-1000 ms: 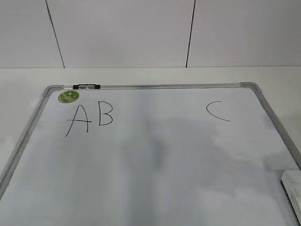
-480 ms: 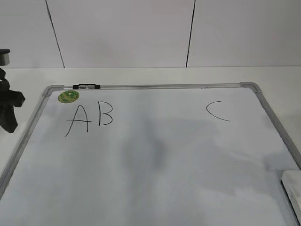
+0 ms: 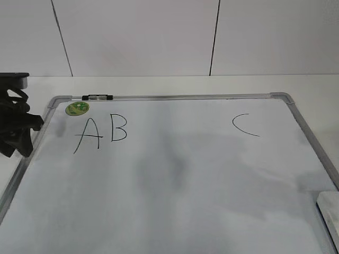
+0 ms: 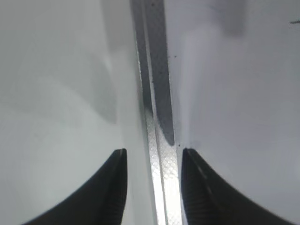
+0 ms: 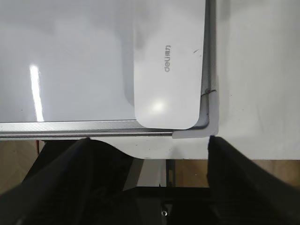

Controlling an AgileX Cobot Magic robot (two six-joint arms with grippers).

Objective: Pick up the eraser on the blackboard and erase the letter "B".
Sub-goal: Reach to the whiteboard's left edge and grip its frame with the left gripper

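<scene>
Eraser (image 5: 166,82): white, rounded corners, faint lettering.

White eraser (image 5: 166,79), grey-framed blackboard (image 3: 175,97)

The left gripper (image 3: 18,138), absent from the exterior view a second ago, has come in from the left edge and now hangs over the blackboard's (image 3: 175,174) left frame, its jaws apparently part-open and straddling the rail, holding nothing.

Exterior view slanting down over the blackboard (image 3: 185,180), wrist views close above its frame edges
</scene>
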